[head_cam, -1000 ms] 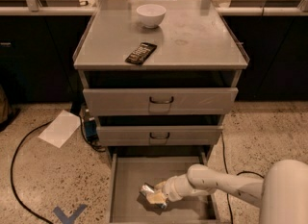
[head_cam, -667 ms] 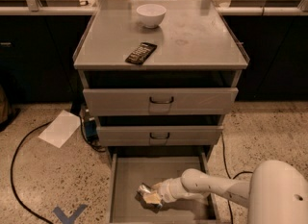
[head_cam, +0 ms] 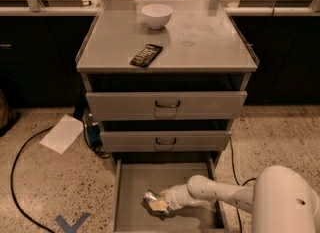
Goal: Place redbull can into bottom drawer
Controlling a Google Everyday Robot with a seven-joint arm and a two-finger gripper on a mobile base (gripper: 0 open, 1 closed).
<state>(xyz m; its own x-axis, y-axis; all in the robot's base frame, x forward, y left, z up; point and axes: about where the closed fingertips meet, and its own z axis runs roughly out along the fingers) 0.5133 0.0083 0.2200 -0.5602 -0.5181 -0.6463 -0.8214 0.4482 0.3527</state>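
The bottom drawer [head_cam: 131,177] is pulled open at the foot of the grey cabinet, a shallow tray with a flat grey floor. My white arm reaches into it from the lower right. My gripper [head_cam: 156,204] is low inside the drawer, left of centre, close to the floor. The redbull can [head_cam: 150,198] shows as a small silver shape at the gripper's tip, lying on its side at or just above the drawer floor. The gripper still holds it.
A white bowl [head_cam: 157,15] and a flat black snack bar sit on the cabinet top [head_cam: 200,42]. The two upper drawers [head_cam: 167,105] are slightly open. A white paper sheet [head_cam: 62,133], a blue item [head_cam: 92,133] and a black cable [head_cam: 15,177] lie on the speckled floor at left.
My arm has lowered the gripper and can slightly in the bottom drawer. The arm's large white body now shows more at lower right.
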